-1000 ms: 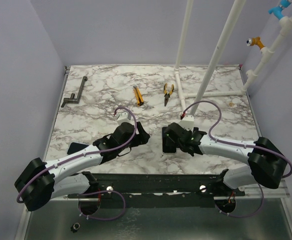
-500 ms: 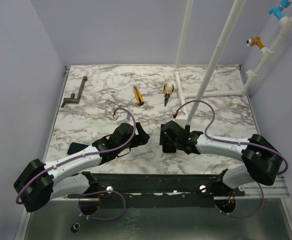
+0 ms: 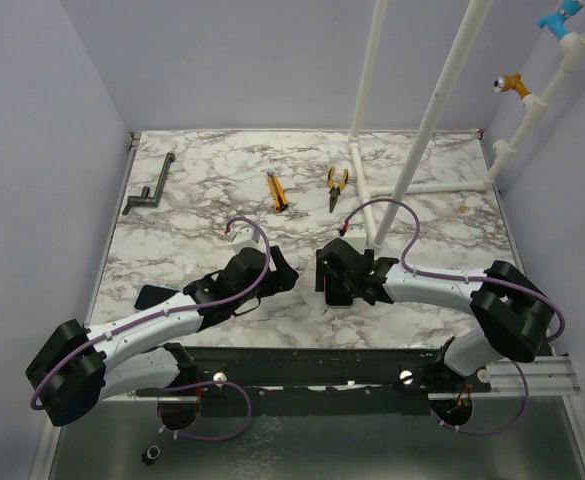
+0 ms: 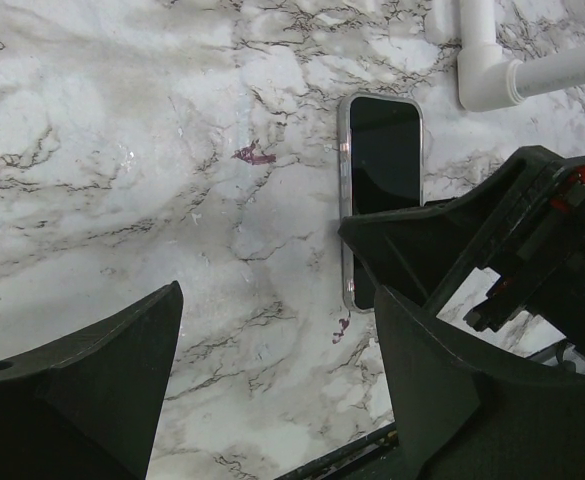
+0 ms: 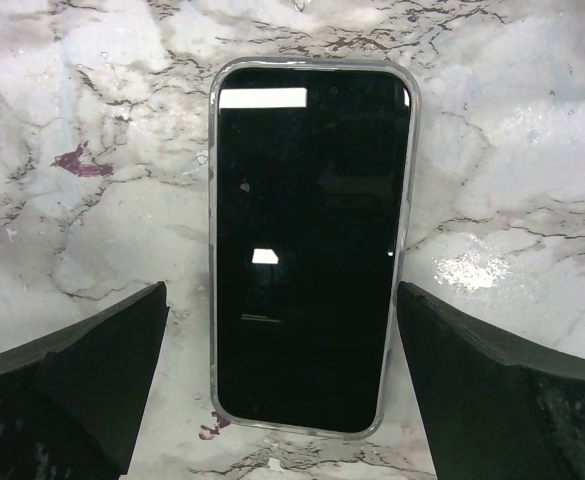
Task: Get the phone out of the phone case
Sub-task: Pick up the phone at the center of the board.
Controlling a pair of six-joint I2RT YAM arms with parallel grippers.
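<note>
Overhead, L gripper and R gripper sit low over marble table, front centre. L wrist cam: phone in clear case, flat, screen up; L jaws spread wide. R wrist cam: R jaws spread, flanking phone w/o touching.

Phone on table, under right gripper

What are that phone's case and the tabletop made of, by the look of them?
The case looks like clear soft plastic or silicone: a thin, greyish see-through rim around the phone, whose front seems glossy black glass, mirroring bright lights. The tabletop shows white marble veining with a sheen; real stone or a printed laminate, I cannot tell.
</note>
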